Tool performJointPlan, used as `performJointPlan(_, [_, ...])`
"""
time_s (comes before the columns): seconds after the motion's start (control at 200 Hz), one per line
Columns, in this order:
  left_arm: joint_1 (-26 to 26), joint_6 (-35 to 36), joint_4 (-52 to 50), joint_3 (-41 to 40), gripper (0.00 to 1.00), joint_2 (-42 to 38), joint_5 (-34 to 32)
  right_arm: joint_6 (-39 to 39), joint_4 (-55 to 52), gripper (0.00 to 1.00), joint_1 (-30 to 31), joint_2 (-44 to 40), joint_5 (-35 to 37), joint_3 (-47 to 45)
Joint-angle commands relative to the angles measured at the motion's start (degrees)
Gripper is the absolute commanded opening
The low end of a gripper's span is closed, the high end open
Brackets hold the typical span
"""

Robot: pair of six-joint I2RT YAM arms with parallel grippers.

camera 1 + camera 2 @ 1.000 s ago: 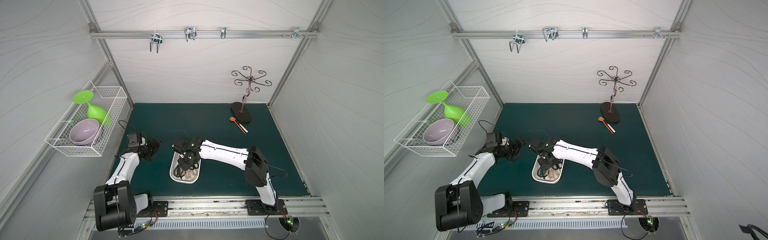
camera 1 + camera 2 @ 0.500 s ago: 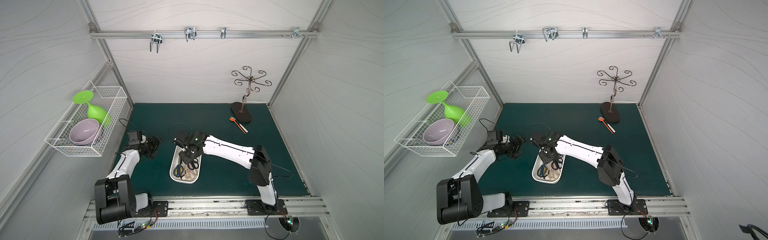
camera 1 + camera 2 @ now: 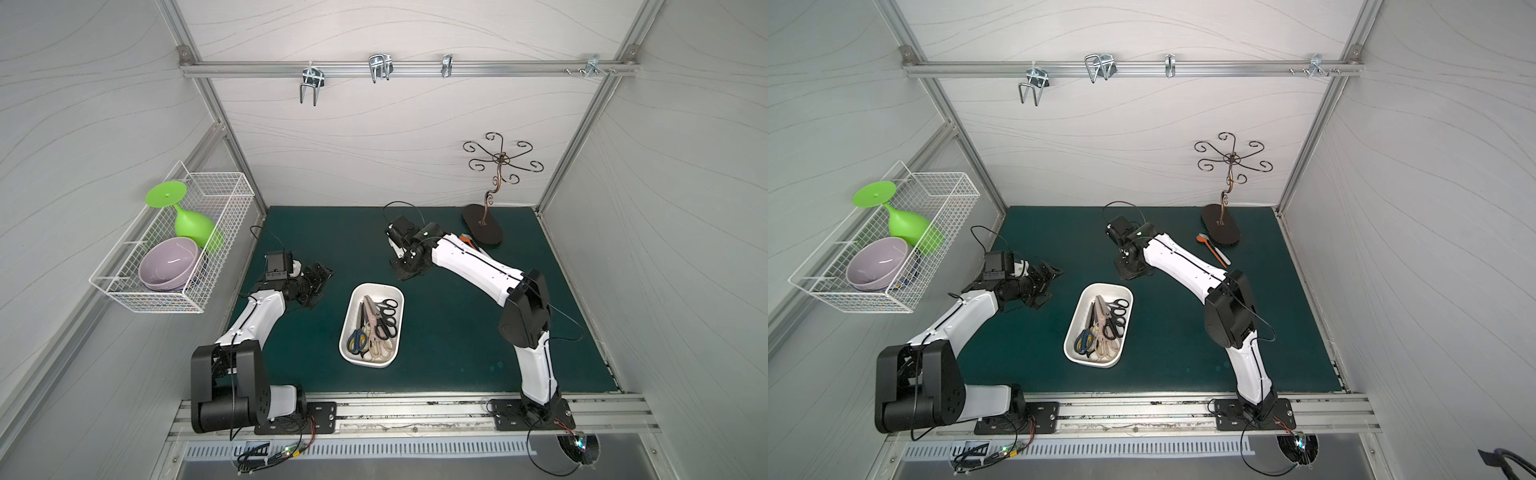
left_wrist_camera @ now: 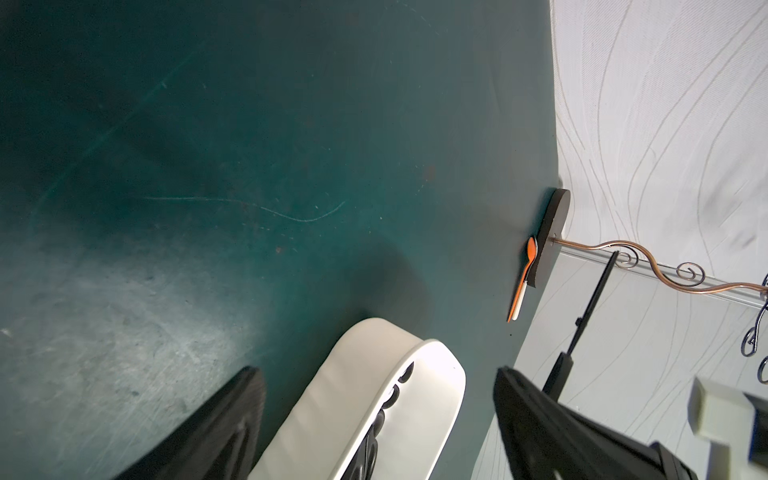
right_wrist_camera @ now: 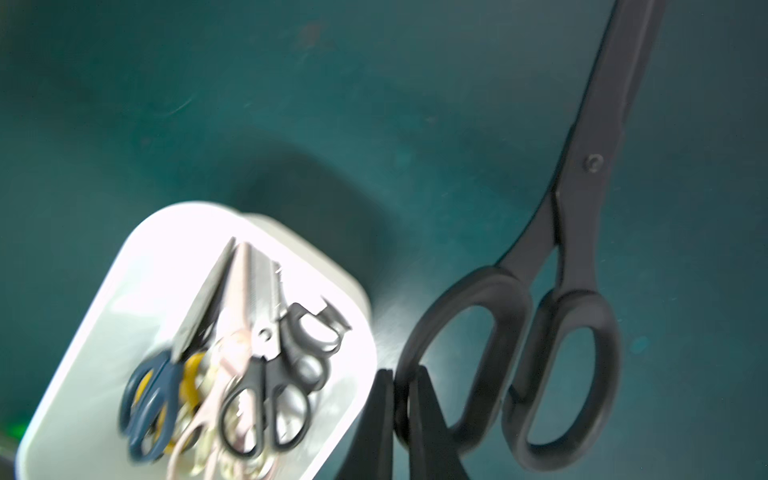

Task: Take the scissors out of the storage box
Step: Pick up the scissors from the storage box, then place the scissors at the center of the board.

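Right tool (image 5: 402,395) is pinched shut on one handle loop of the black scissors (image 5: 582,199). They're out over the bare counter (image 3: 436,353) behind the storage box (image 3: 376,285); can't tell if the tips touch. Loop grip is probably the only purchase on a flat pair. Left tool (image 3: 318,284) is spread wide and empty, just beside the box. Box holds a tangled heap: blue pair (image 3: 357,338), pink pair (image 3: 371,316), cream pair (image 3: 380,353), yellow pair (image 5: 193,374), black pairs (image 3: 388,311). Wire basket (image 3: 124,286) holds a lilac bowl (image 3: 168,264) and a green goblet (image 3: 193,224).
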Motion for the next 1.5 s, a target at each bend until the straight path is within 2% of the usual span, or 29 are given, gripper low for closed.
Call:
performJointPlan(0.0, [-0.2, 1.4, 1.0, 0.0, 0.91, 0.0, 0.2, -2.6, 0.7, 0.00, -2.6, 3.7, -1.4, 2.7])
performJointPlan(0.19, [-0.2, 1.6, 0.0, 0.1, 0.91, 0.0, 0.5, -2.7, 1.1, 0.00, -5.1, 8.9, -1.3, 6.5])
performJointPlan(0.79, [-0.1, 3.1, -4.2, -0.9, 0.90, -1.1, 0.1, 4.5, 1.7, 0.00, -4.7, 25.6, -8.3, 25.8])
performJointPlan(1.495, [-0.2, 3.0, -4.8, -1.0, 0.90, -1.6, 0.3, 8.0, 4.7, 0.00, -3.9, 29.6, -9.3, 24.4])
